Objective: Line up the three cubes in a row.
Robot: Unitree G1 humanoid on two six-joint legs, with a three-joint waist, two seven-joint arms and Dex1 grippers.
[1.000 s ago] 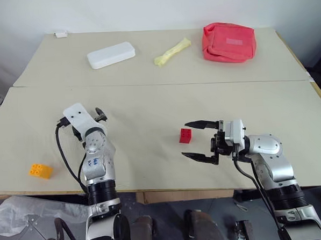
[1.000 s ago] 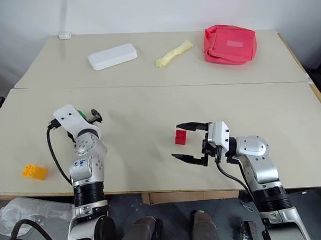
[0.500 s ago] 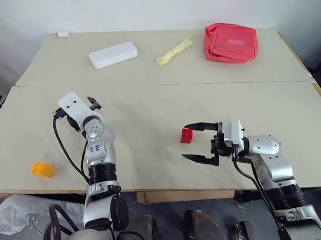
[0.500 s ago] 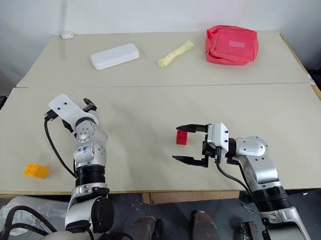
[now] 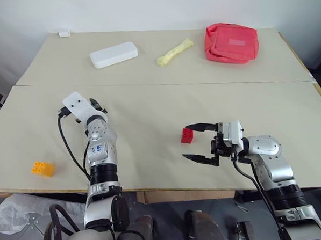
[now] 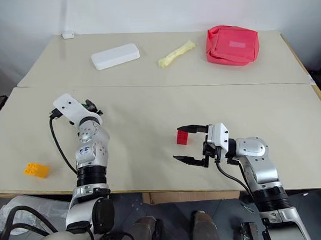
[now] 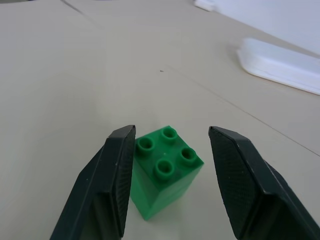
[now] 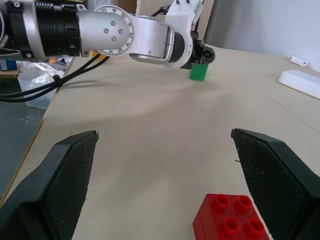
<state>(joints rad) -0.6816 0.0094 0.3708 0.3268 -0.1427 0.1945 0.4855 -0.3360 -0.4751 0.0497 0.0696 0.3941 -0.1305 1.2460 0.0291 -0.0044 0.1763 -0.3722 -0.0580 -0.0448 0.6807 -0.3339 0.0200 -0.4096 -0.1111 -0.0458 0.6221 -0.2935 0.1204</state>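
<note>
The left end effector [image 7: 170, 165], half closed, straddles the green cube [image 7: 167, 170] on the counter [image 7: 60, 90], 1 finger touching; an uneven squeeze could skew it.

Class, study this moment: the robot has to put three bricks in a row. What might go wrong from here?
1. The left pincer brackets the green brick off-centre, one finger nearly touching; closing may twist or push it.
2. The orange-yellow brick lies near the table's front edge; a nudge might drop it.
3. The open right pincer sits beside the red brick and might bump it.
</note>
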